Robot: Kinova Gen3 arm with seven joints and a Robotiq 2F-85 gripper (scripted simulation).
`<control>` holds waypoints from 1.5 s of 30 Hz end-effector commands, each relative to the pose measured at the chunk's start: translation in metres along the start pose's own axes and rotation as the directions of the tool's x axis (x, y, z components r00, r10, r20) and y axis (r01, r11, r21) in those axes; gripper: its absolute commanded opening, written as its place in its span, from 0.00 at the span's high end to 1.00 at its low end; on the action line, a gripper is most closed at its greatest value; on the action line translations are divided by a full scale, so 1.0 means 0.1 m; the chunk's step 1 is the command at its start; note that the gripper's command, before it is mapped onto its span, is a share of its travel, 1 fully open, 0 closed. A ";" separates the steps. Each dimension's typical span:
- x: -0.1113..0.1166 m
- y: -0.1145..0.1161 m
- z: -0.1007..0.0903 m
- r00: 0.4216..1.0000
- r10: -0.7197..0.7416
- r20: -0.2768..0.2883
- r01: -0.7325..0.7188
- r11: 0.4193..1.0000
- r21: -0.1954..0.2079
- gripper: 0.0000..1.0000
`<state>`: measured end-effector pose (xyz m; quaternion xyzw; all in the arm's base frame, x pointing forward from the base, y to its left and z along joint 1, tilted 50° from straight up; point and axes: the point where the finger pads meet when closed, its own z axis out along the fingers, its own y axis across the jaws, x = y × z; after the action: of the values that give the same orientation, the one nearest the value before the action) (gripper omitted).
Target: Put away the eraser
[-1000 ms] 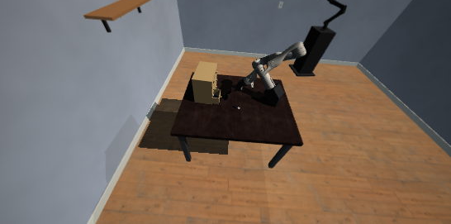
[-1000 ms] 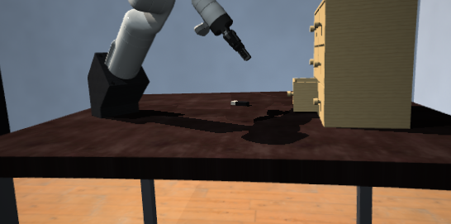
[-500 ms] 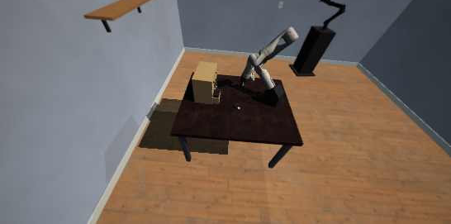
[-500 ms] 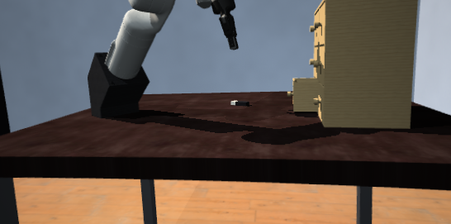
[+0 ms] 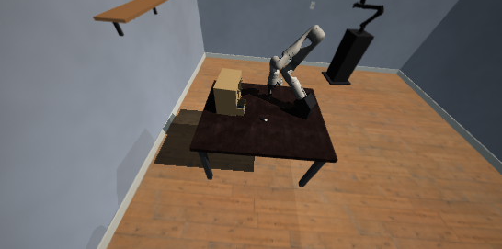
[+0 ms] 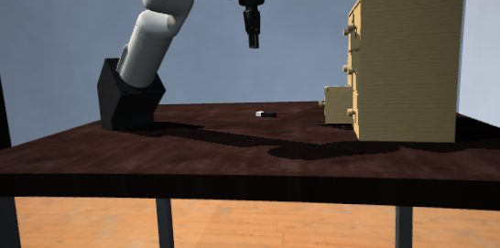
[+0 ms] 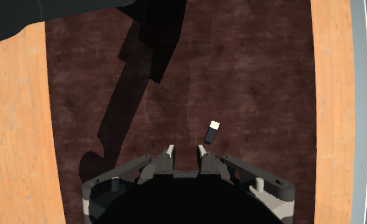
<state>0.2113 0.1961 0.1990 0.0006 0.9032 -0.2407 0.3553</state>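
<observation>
The loose eraser (image 5: 263,119) (image 6: 268,114) (image 7: 211,134), dark with a white end, lies flat on the table (image 5: 294,136) (image 6: 206,163) (image 7: 264,85). The wooden chest (image 5: 226,100) (image 6: 407,67) stands upright at the table's far side from the robot base. One low drawer (image 5: 241,111) (image 6: 338,104) sticks partly out; its contents cannot be made out. The other visible drawers look pushed in. My gripper (image 5: 270,95) (image 6: 254,48) (image 7: 186,151) points down high above the table, partly open and empty. In the wrist view the eraser lies just beyond and right of the right fingertip.
The robot base (image 5: 307,105) (image 6: 130,99) stands at the table's opposite side from the chest. Small knobs stick out of the drawer fronts. A wall shelf (image 5: 138,6) and a black pedestal (image 5: 349,55) are away from the table. The arm's shadow crosses the table.
</observation>
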 end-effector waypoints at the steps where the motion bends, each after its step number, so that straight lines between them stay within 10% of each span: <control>1: -0.01 0.01 -0.01 1.000 0.004 -0.016 -0.004 1.000 -0.006 0.67; 27: 0.00 0.01 -0.01 1.000 0.004 -0.019 -0.004 1.000 -0.006 0.67; 28: 0.00 0.01 -0.01 1.000 0.004 -0.019 -0.004 1.000 -0.006 0.00; 45: 0.00 0.01 -0.01 1.000 0.004 -0.019 -0.004 1.000 -0.006 0.00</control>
<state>0.2110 0.1973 0.1994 0.0040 0.9071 -0.2379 0.3472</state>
